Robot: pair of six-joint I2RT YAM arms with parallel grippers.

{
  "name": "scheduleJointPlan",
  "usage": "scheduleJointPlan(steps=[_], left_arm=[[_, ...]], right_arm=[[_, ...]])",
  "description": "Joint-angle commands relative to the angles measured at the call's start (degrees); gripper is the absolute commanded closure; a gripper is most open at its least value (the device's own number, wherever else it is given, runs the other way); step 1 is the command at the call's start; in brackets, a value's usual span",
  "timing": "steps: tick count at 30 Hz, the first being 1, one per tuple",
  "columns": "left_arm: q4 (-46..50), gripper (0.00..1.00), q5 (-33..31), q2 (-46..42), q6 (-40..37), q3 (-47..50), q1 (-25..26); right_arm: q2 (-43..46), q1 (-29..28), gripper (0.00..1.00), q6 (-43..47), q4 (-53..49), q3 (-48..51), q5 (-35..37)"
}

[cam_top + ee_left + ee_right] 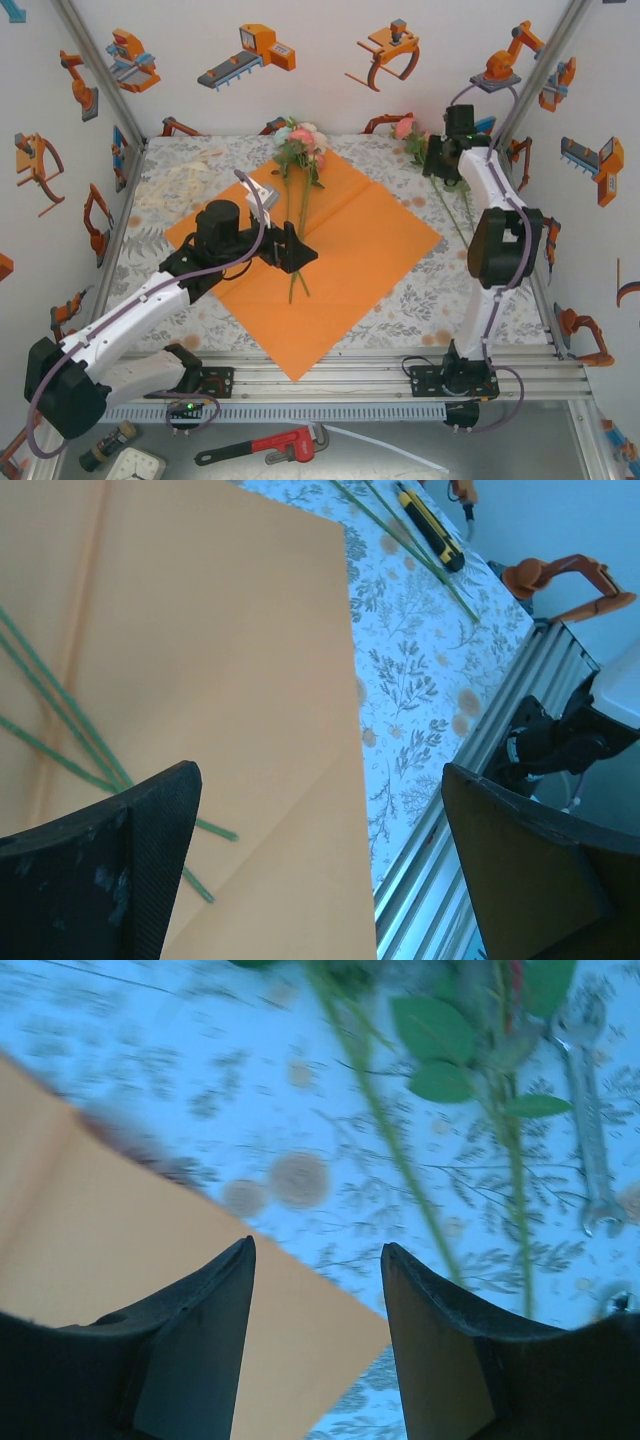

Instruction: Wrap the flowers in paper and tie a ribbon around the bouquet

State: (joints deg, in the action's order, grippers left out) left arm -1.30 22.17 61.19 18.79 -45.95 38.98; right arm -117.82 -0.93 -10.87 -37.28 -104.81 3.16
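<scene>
The orange paper (345,265) lies flat as a diamond on the printed cloth. A bunch of flowers (300,143) rests on its far corner, with thin stems (296,270) running toward me. My left gripper (300,252) hovers open beside those stem ends (60,730), over bare paper (230,660), with nothing between its fingers. More flowers (405,128) lie at the back right. There my right gripper (438,165) is open and empty above the cloth, next to green stems (400,1160). The cream ribbon (178,187) lies bunched on the cloth at back left.
A yellow-and-black utility knife (430,525) and loose stems (415,545) lie on the cloth right of the paper. A steel spanner (590,1130) lies beside the right-hand flowers. An aluminium rail (380,375) borders the near edge. A red pipe wrench (270,446) lies below it.
</scene>
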Motion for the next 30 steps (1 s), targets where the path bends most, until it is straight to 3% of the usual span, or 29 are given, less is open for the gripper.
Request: scheduleJointPlan(steps=[1,11,19,24,30], left_arm=[[-1.32,0.03,1.78,-0.20,-1.45,-0.06,0.22],[0.29,0.03,0.24,-0.06,-2.37,-0.80,0.53],[0.41,0.03,-1.95,0.51,-2.00,-1.06,0.57],[0.51,0.03,-2.87,0.77,-1.82,-1.42,0.57],[0.86,0.03,-4.82,0.35,-1.66,-0.98,0.61]], right_arm=[[-5.91,1.15,0.46,5.75,-8.47,-6.32,1.97],[-20.17,3.82,0.44,9.74,-17.59,-18.89,1.62],[-22.41,4.18,0.56,9.87,-19.00,-17.70,-0.83],[-22.16,4.18,0.73,10.14,-18.13,-15.85,-3.88],[-19.45,3.90,0.85,9.79,-15.89,-14.50,-14.27]])
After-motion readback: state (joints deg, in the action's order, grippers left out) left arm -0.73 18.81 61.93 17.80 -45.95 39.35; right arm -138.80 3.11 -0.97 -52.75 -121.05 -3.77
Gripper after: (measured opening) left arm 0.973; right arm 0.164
